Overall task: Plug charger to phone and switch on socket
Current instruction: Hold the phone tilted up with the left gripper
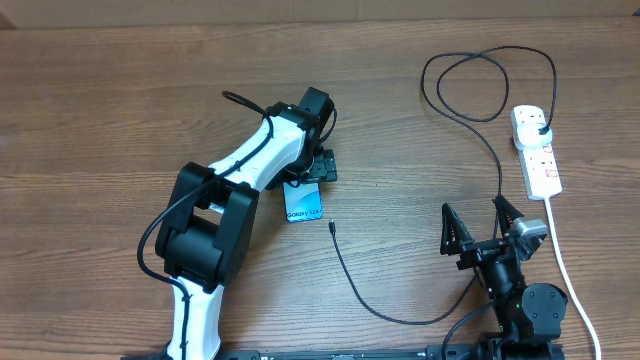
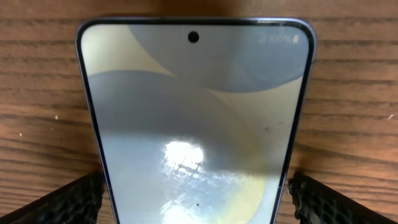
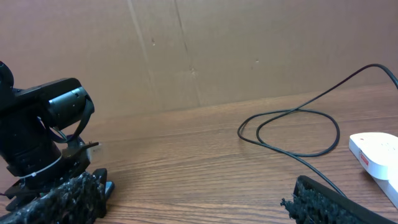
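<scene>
Phone lies flat on the desk, half hidden under the left arm from overhead. Only your left wrist view shows the left claw spread wide, a finger beside each long edge; contact unclear. Right claw gapes empty near the front edge. Charger tip lies just beside the phone. Socket sits well apart at right, bare desk between.

- phone: slim, black edges, screen glowing light blue, lying flat and face up near table centre, long axis running 12 to 6; far end hidden in overhead view.
- charger: thin black cable; connector tip lying free at 4 o'clock of phone, near, not touching; looping at 1 o'clock; black plug sitting in socket.
- socket: white strip with red markings, lying at 3 o'clock.
</scene>
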`<act>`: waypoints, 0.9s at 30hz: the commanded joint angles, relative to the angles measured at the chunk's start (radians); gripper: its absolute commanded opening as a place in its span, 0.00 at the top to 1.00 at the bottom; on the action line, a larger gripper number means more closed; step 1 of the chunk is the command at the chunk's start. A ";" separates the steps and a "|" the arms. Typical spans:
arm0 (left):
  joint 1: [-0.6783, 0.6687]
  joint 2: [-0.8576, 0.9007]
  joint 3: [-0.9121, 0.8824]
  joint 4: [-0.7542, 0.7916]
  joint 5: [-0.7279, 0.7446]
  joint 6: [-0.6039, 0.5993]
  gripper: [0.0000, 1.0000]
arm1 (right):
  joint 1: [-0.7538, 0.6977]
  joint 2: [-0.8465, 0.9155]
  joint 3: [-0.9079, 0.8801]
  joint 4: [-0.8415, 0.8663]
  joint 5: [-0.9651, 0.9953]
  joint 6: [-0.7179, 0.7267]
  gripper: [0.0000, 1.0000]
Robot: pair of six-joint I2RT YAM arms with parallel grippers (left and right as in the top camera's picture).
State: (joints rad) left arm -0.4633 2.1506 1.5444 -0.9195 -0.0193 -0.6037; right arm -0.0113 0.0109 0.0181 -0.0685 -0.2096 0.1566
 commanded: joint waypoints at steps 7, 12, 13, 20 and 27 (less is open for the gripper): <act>-0.003 0.055 -0.038 0.027 0.038 -0.002 0.00 | 0.005 -0.008 -0.010 0.006 0.006 -0.001 0.00; -0.003 0.055 -0.038 0.026 0.038 -0.002 0.00 | 0.005 -0.008 -0.010 0.006 0.006 -0.001 0.00; -0.003 0.055 -0.037 0.027 0.038 -0.002 0.00 | 0.005 -0.008 -0.010 0.006 0.006 -0.001 0.00; -0.003 0.055 -0.037 0.027 0.039 -0.002 0.00 | 0.005 -0.008 -0.010 0.006 0.006 -0.001 0.00; -0.003 0.055 -0.038 0.016 0.038 -0.002 0.00 | 0.005 -0.008 -0.010 0.006 0.006 -0.001 0.00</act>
State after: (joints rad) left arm -0.4633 2.1506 1.5444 -0.9195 -0.0193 -0.6037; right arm -0.0113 0.0109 0.0181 -0.0681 -0.2096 0.1566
